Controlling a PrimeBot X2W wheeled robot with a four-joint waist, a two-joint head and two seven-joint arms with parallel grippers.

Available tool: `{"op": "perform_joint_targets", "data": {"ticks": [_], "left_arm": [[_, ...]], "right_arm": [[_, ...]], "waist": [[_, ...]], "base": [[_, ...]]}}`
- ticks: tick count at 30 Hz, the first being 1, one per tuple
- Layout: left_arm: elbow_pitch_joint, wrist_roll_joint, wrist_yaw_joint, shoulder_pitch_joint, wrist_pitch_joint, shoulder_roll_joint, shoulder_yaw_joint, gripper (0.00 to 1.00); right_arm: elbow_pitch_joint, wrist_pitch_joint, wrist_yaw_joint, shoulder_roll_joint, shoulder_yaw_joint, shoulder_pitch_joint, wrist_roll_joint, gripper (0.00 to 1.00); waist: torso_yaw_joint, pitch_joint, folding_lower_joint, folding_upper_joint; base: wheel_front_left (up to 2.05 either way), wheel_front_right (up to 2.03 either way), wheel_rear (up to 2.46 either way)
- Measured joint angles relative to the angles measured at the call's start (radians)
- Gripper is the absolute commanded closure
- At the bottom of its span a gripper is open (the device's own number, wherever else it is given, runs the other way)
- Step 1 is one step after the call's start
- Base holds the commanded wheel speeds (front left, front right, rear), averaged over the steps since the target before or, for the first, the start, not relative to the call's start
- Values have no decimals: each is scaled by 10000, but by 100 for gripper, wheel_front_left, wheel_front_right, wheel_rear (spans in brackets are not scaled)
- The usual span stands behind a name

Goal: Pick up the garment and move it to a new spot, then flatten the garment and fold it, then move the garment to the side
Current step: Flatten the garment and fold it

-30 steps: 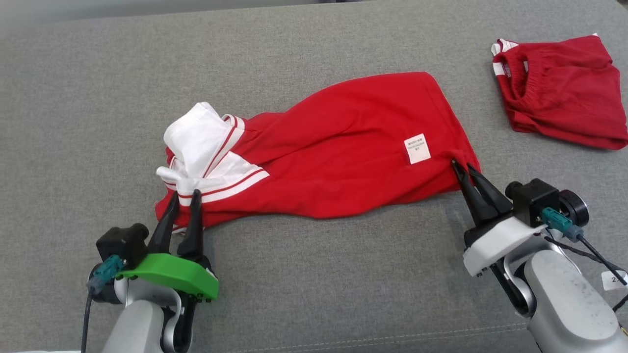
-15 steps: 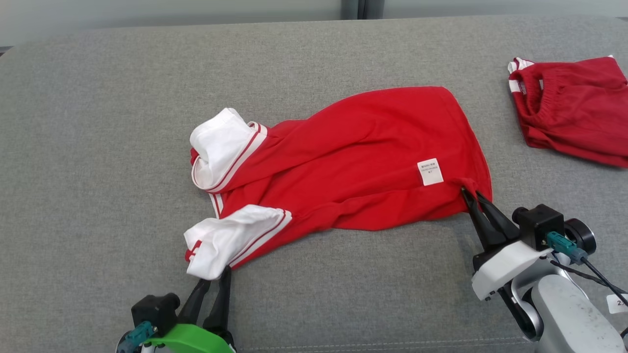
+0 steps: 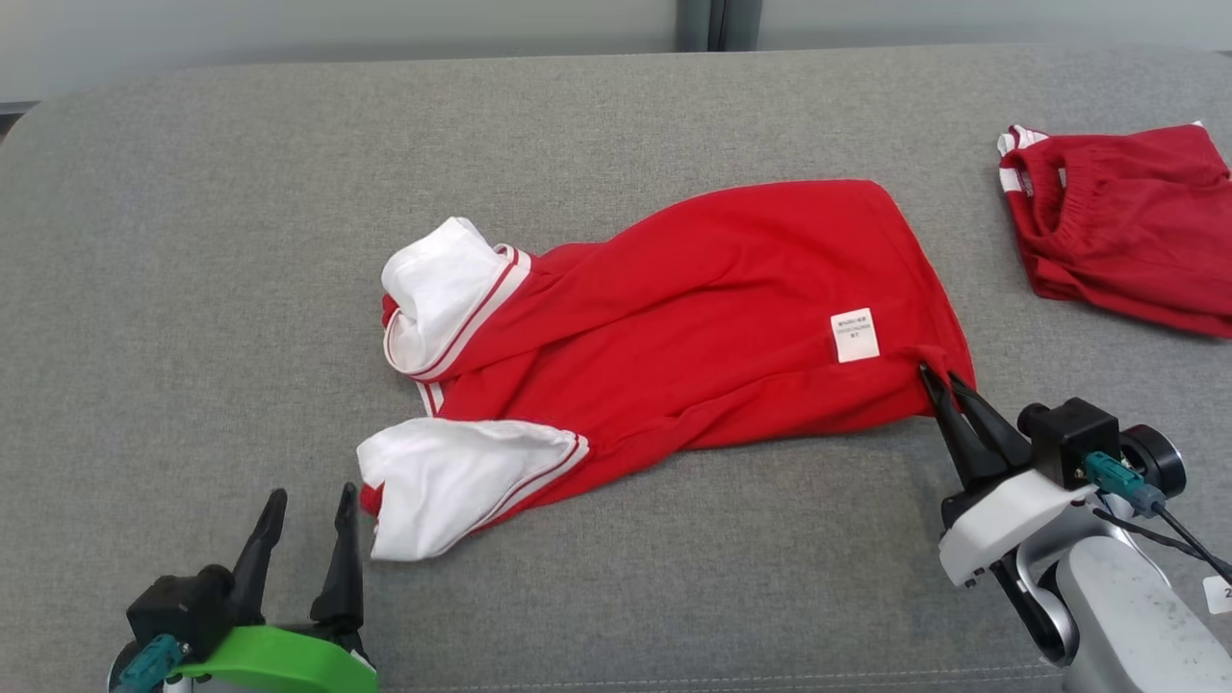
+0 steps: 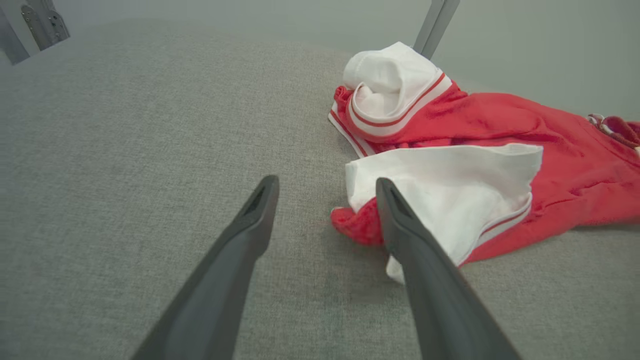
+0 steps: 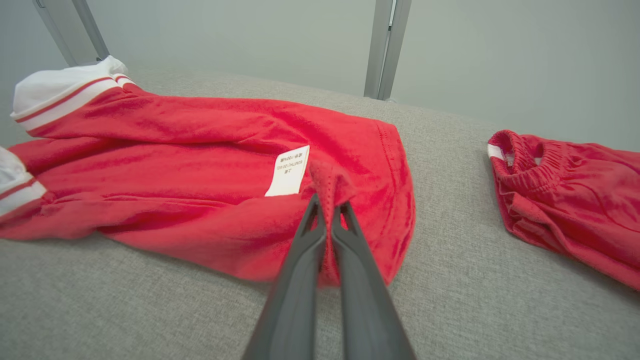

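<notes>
The garment [image 3: 693, 318] is a red shirt with white, red-striped sleeves and a small white label, lying crumpled across the middle of the grey surface. My left gripper [image 3: 310, 500] stands open at the lower left, just left of the near white sleeve [image 3: 452, 476] and apart from it; in the left wrist view that sleeve [image 4: 460, 190] lies beside the right finger. My right gripper [image 3: 941, 377] is shut on a pinch of the garment's red hem near the label, and the right wrist view shows the cloth [image 5: 330, 187] bunched between the tips of the gripper [image 5: 327, 202].
A second red garment [image 3: 1126, 221] with an elastic band lies at the far right of the grey padded surface [image 3: 192, 289]. A wall with a metal post [image 3: 717, 24] stands behind the far edge.
The left gripper has let go of the white sleeve, opened wide and drawn back to the left; the sleeve now lies on the surface. The right gripper keeps its hold. The camera shifted.
</notes>
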Motion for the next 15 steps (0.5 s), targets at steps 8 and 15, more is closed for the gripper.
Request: {"op": "perform_joint_targets", "data": {"ticks": [8,15], "left_arm": [[-447,0,0,-31,-2,-127,-151,0],[-186,73,0,-132,307,4,-332,0]], "right_arm": [[245,0,79,-13,-25,197,-54,100],[349,0,86,-54,-138,244,-54,100]], "waist": [[-110,-116,0,0],[-195,-99,0,0]], "base": [[0,0,0],[0,0,0]]}}
